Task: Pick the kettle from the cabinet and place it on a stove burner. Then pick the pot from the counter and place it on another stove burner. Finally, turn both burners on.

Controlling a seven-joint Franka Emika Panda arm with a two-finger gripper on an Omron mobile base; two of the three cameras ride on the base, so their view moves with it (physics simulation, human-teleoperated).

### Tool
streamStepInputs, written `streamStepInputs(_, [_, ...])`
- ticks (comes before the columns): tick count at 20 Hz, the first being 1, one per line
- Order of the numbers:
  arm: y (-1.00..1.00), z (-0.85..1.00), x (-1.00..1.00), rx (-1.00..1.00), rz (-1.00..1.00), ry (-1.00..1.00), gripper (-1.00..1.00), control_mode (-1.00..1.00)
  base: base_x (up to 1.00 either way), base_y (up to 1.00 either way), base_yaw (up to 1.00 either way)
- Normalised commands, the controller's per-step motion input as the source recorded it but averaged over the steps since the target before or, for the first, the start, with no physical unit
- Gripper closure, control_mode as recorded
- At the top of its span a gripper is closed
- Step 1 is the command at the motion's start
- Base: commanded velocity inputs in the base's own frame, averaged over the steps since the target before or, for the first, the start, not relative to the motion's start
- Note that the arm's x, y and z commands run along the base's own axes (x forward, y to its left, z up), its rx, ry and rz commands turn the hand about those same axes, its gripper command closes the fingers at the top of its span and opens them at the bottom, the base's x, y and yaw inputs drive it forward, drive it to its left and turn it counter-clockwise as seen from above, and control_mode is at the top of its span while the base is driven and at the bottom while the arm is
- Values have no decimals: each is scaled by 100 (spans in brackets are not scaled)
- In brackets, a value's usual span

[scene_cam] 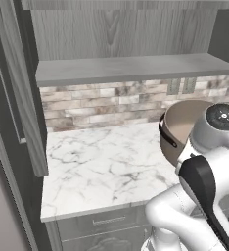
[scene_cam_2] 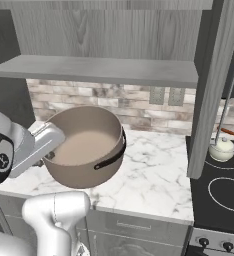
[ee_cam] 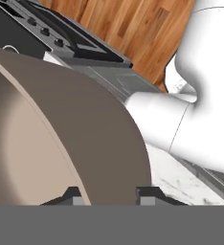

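The taupe pot [scene_cam_2: 86,145] stands upright on the white marble counter [scene_cam_2: 154,172], its mouth turned up. My gripper [scene_cam_2: 50,150] is open around the pot's left rim. In the hand view the fingertips [ee_cam: 150,195] straddle the pot wall [ee_cam: 61,134]. From the left base camera the pot [scene_cam: 185,125] shows behind my arm, on the counter [scene_cam: 102,162]. The small cream kettle [scene_cam_2: 222,148] stands on the back burner [scene_cam_2: 226,164] of the black cooktop. The front burner [scene_cam_2: 229,192] is bare. The cabinet shelf [scene_cam_2: 99,70] holds nothing.
The open cabinet door [scene_cam_2: 214,90] hangs edge-on between counter and cooktop, just left of the kettle. Another dark door [scene_cam: 18,88] borders the counter's left side. Stove knobs [scene_cam_2: 204,242] line the front edge. A brick backsplash [scene_cam: 102,105] runs under the shelf [scene_cam: 131,68].
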Motion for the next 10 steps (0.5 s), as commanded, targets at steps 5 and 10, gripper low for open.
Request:
streamStepInputs(5, [-2, 6, -8, 0, 0, 0, 100, -100, 0, 0, 0])
streamStepInputs(10, [0, 0, -1, 0, 0, -1, 100, -100, 0, 0, 0])
